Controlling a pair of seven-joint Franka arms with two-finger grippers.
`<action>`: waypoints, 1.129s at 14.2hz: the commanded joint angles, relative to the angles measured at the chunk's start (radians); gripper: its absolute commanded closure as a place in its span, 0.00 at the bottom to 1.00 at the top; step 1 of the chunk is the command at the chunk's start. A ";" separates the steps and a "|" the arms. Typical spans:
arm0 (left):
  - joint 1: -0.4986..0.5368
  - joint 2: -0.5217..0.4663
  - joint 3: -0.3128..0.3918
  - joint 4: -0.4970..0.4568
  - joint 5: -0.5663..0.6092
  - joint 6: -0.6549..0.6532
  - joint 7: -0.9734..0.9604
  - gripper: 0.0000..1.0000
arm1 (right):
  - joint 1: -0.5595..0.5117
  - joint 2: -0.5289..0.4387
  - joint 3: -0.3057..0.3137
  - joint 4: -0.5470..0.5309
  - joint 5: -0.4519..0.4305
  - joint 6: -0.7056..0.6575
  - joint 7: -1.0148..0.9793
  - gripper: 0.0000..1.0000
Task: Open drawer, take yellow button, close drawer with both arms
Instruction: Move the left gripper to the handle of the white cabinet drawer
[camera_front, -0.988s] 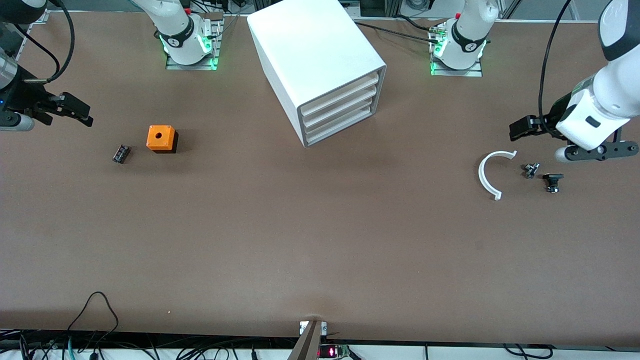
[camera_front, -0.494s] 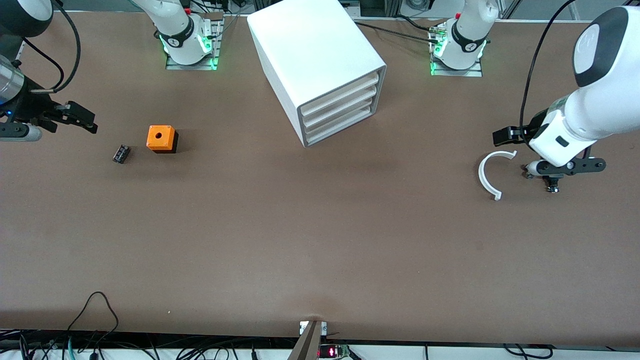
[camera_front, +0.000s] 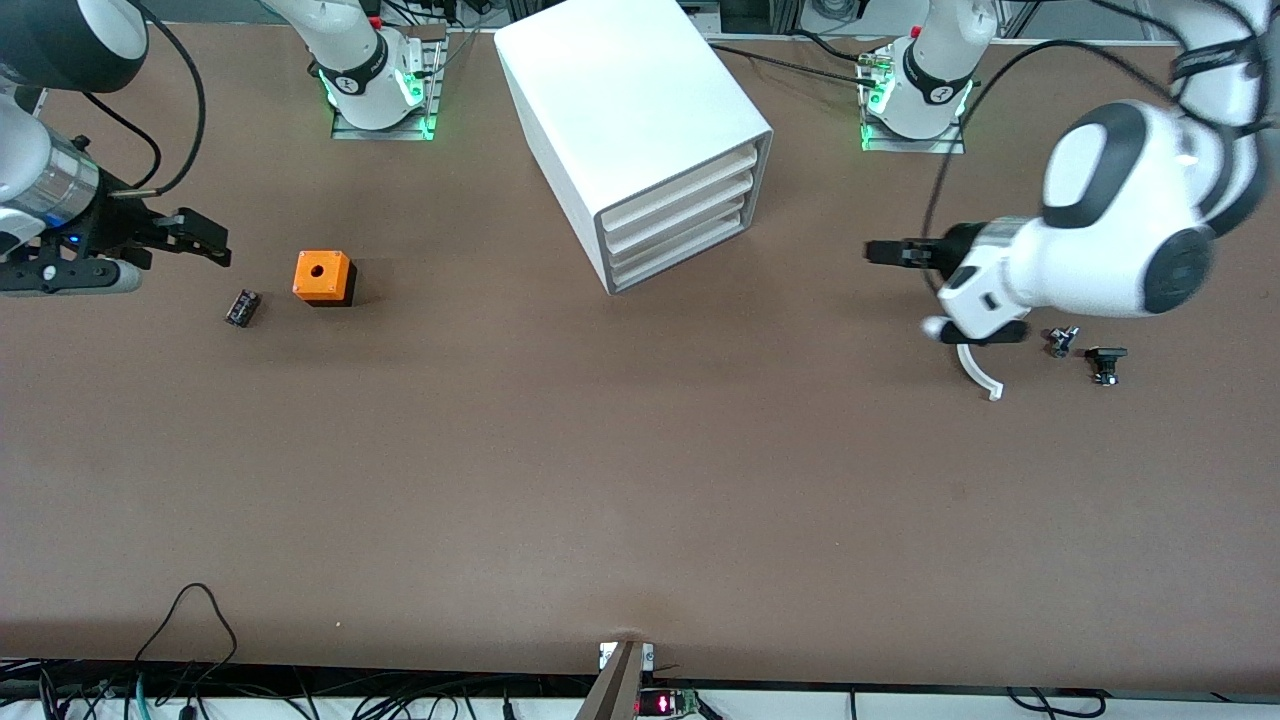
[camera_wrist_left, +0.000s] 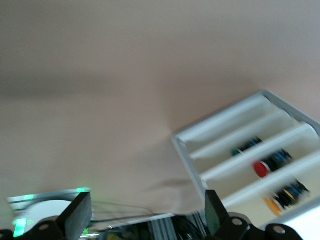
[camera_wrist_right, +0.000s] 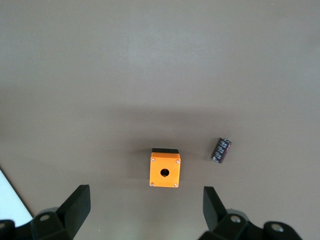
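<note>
The wide brown tabletop (camera_front: 640, 480) is carrying a large white box cabinet (camera_front: 620, 110) standing between the two arm bases, its four white drawers all sitting shut; the uppermost wide shallow white plastic drawer (camera_front: 680, 190) is flush with the three below it. In the left wrist view small parts are showing inside the cabinet, among them a blurred orange-yellow piece that may be the button; which drawer is holding it cannot be told. The left hand (camera_front: 885, 251) is hanging with its fingers spread wide and empty over bare tabletop between the cabinet and a curved white plastic arc (camera_front: 982, 375). The right hand (camera_front: 205, 243) is hovering wide and empty toward the right arm's end, near an orange cube with a round hole (camera_front: 322, 277). A small flat black block (camera_front: 242, 307) is lying just beside the cube. Two tiny black parts (camera_front: 1085, 352) are lying near the arc.
</note>
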 joint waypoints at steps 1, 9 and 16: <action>-0.004 -0.005 -0.109 -0.106 -0.136 0.047 0.015 0.00 | 0.058 0.011 -0.003 0.032 -0.005 -0.025 -0.009 0.00; -0.004 0.002 -0.260 -0.303 -0.378 0.237 0.142 0.00 | 0.112 0.031 -0.003 0.050 0.018 -0.090 -0.190 0.00; -0.025 -0.002 -0.312 -0.387 -0.402 0.340 0.206 0.28 | 0.111 0.031 -0.007 0.058 0.033 -0.080 -0.403 0.00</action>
